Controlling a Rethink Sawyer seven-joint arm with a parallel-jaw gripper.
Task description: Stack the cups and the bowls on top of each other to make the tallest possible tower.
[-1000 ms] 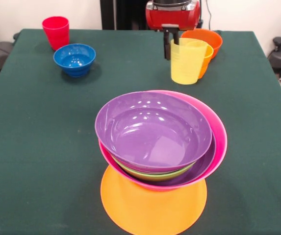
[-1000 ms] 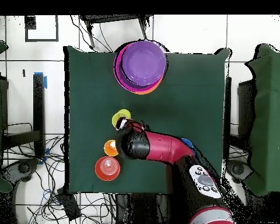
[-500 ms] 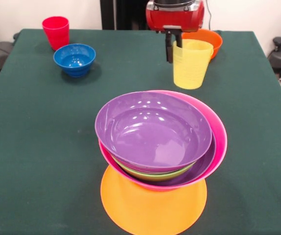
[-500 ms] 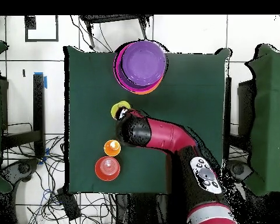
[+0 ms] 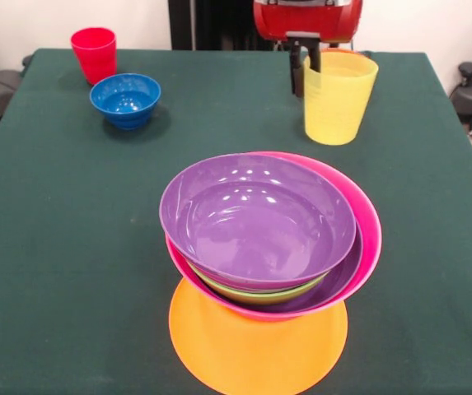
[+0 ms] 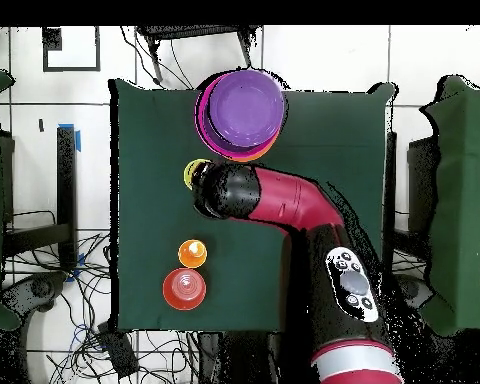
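My gripper [image 5: 305, 62] is shut on the rim of the translucent yellow cup [image 5: 338, 99], one finger inside and one outside. It holds the cup upright beyond the tower. The tower stands at the near side: an upturned orange bowl [image 5: 256, 346], then a pink bowl [image 5: 367, 226], a green one [image 5: 256, 294], and a purple bowl [image 5: 256, 218] on top. From overhead only the yellow cup's rim [image 6: 191, 173] shows beside the arm's wrist [image 6: 224, 192]. The orange-yellow cup [image 6: 192, 253] and the red-orange bowl [image 6: 184, 288] stand near the table's bottom left.
A small blue bowl [image 5: 125, 99] and a red cup [image 5: 94, 53] stand at the far left in the front view. The arm [image 6: 294, 205] reaches across the green table [image 6: 324, 150] and hides them from overhead.
The gripper has carried the yellow cup away from the orange-yellow cup and the red-orange bowl, toward the tower. The cup now hides those two in the front view.
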